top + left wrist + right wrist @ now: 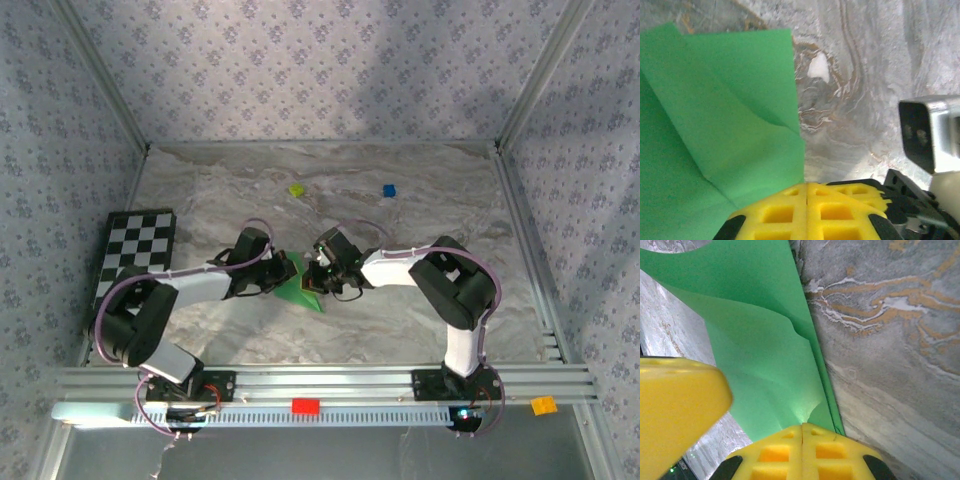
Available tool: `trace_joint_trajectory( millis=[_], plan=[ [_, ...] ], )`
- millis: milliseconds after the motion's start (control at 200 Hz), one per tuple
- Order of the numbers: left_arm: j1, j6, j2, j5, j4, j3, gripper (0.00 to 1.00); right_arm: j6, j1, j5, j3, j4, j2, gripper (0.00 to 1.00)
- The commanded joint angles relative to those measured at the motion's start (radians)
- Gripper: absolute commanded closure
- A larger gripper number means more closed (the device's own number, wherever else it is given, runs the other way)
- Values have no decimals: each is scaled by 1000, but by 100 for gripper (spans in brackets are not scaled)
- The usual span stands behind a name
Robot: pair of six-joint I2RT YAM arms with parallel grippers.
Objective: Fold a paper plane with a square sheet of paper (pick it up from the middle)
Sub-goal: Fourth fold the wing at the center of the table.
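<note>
The green square sheet of paper (301, 290) lies partly folded at mid-table, between both arms. In the left wrist view the paper (725, 125) spreads to the left with creases, and its right edge runs under the closed yellow fingers of my left gripper (806, 187). My left gripper (284, 272) is shut but empty, just above the paper. From the other side, my right gripper (318, 272) pinches the same sheet. In the right wrist view the paper (765, 350) buckles up into the shut right gripper (802, 429), with a left-gripper finger (680, 410) close beside it.
A black-and-white checkerboard (135, 250) lies at the left. A tiny yellow-green block (296, 189) and a blue block (389, 190) sit farther back. A red block (305, 405) and an orange block (543, 404) rest on the front rail. Patterned walls enclose the marble table (420, 200).
</note>
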Motion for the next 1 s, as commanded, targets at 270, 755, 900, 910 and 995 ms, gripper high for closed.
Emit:
trace_joint_trajectory(
  millis=[270, 755, 900, 910, 995],
  plan=[
    [40, 71, 111, -47, -130, 53, 100, -40, -9, 49, -37, -148, 20, 99],
    [229, 174, 187, -14, -188, 129, 100, -64, -6, 55, -44, -177, 12, 100],
    [275, 194, 209, 6, -200, 152, 100, -69, -5, 50, -41, -181, 10, 100],
    [278, 194, 210, 7, -202, 153, 100, -70, -5, 52, -41, -180, 11, 100],
    [299, 207, 216, 12, -212, 169, 100, -71, -5, 49, -40, -182, 11, 100]
  ],
)
